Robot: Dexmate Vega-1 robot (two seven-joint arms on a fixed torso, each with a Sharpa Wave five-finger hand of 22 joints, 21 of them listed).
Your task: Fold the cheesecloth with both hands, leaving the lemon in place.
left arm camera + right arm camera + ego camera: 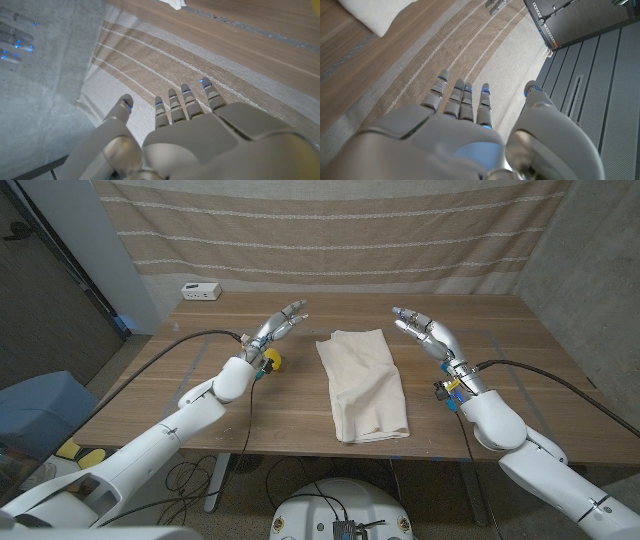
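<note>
The cloth (364,384) lies on the desk (520,370) about midway between its side edges, already doubled into a long, narrow shape whose long axis runs from the far edge toward the near edge, its near end close to the near edge. The left hand (277,327) is raised above the desk to the cloth's left, fingers straight, slightly apart and reaching toward the far edge, holding nothing. The right hand (425,331) is raised in much the same way to the cloth's right, fingers extended and apart, also empty. Both wrist views bear this out: each shows its own hand (200,130) (455,135) with fingers stretched out and nothing between them, and a corner of the cloth (375,12) beyond. The lemon (271,360) sits on the desk just under the left wrist, left of the cloth and apart from it. The two hands flank the cloth's far half at about equal distance, so neither is clearly nearer; each would have to come inward and down to reach its own long edge. Judging by this, any further fold would go across the long axis, and the left hand must pass close by the lemon without nudging it.
</note>
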